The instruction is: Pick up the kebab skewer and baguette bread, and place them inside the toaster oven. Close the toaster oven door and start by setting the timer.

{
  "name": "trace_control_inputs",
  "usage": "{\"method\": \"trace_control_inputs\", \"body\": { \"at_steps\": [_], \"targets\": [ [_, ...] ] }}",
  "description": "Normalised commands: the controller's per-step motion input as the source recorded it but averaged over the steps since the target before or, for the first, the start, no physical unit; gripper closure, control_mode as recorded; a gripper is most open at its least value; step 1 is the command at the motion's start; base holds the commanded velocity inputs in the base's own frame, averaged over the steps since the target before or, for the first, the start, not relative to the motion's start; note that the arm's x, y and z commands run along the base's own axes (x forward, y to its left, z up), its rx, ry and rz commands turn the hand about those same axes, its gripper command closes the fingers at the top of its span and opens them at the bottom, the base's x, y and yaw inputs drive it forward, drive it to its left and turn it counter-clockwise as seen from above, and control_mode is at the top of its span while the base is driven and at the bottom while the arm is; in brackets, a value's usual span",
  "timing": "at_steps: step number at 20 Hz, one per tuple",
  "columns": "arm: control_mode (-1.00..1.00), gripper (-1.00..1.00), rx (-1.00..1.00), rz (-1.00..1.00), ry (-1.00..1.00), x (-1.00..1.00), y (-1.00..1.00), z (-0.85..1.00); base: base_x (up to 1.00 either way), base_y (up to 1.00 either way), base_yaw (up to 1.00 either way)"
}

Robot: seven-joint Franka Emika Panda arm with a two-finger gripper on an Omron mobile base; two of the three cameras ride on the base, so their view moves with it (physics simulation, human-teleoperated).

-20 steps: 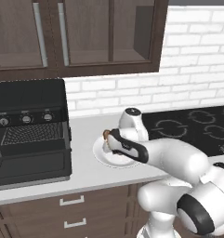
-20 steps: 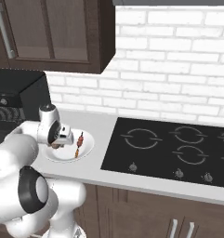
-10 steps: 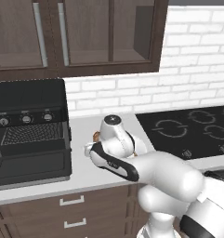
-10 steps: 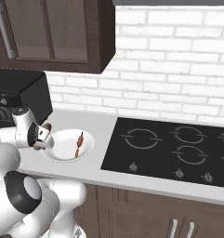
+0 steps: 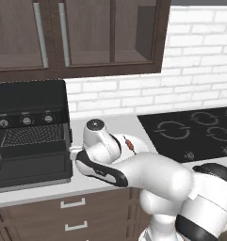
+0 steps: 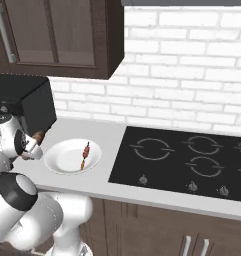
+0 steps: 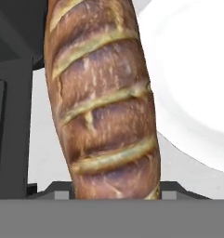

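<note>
A: What is seen at the gripper (image 6: 36, 141)?

B: It is clenched on the baguette bread (image 7: 104, 102), a long loaf with a rough brown crust crossed by pale slashes. In the right base view only a brown end of it can be made out beside the white hand, just left of the plate (image 6: 59, 161).

A: And around it?

B: The plate is round, white and glossy; the kebab skewer (image 6: 85, 155), a thin stick with dark and orange chunks, is laid in it. The toaster oven (image 5: 31, 127) is a matte black box with three grey knobs and a wire rack; the toaster oven door (image 5: 32, 171) is dropped open. A smooth black cooktop (image 6: 187, 162) is set in the pale counter (image 6: 117, 187).

A: Any writing?

B: None can be read.
</note>
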Motion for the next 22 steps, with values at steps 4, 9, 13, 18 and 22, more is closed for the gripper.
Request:
{"method": "trace_control_inputs", "body": {
  "at_steps": [4, 9, 13, 18, 22],
  "targets": [
    [-1.0, 1.0, 0.0, 0.0, 0.02, 0.0, 0.53, 0.0, 0.0, 0.0, 0.0],
    [-1.0, 1.0, 0.0, 0.0, 0.05, -0.03, 0.56, 0.0, 0.0, 0.0, 0.0],
    [-1.0, 1.0, 0.0, 0.0, 0.05, 0.0, 0.57, 0.0, 0.0, 0.0, 0.0],
    [-1.0, 1.0, 0.0, 0.0, 0.0, 0.0, 0.55, 0.0, 0.0, 0.0, 0.0],
    [-1.0, 1.0, 0.0, 0.0, -0.06, 0.0, 0.53, 0.0, 0.0, 0.0, 0.0]
  ]
}}
